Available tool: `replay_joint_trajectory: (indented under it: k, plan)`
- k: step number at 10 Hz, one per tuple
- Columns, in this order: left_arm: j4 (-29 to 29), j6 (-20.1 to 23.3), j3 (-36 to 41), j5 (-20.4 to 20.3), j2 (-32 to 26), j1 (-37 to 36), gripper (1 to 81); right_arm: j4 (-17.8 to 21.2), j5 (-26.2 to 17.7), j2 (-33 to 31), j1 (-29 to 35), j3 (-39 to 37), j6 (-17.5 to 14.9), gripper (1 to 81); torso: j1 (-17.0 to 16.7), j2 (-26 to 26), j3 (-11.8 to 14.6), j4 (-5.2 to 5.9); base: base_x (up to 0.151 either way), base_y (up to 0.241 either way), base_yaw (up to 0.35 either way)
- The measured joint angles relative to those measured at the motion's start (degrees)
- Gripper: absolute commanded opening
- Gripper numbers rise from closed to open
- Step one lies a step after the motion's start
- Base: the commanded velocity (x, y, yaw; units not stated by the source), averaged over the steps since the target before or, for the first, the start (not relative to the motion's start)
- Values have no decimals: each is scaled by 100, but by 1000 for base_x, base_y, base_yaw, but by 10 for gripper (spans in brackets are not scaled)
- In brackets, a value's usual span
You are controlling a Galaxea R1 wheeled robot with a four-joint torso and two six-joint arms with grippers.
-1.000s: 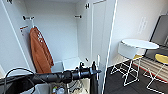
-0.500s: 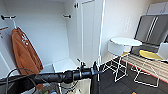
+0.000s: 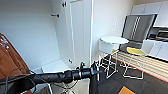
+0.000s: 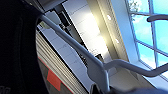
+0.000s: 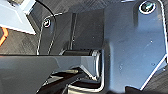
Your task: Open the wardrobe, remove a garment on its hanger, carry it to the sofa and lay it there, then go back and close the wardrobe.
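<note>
One black garment hanging just beneath the left hand.

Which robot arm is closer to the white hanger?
Left. The white hanger sits right up against the left arm's wrist camera. The right arm's wrist camera faces the dark floor, apart from it.

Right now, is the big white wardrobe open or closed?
Open. The wardrobe shows its bare white inside and floor, its door is swung out to the side, and an orange top hangs at its left.
</note>
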Motion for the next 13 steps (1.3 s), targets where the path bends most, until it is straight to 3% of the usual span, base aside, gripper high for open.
replay_joint_trajectory:
  k: [13]
  plan:
    - [143, -2, 269, -55, -257, 0, 10, 0, 0, 9, -15, 0, 1, 811, -3, 0, -2, 0, 0, 0, -297]
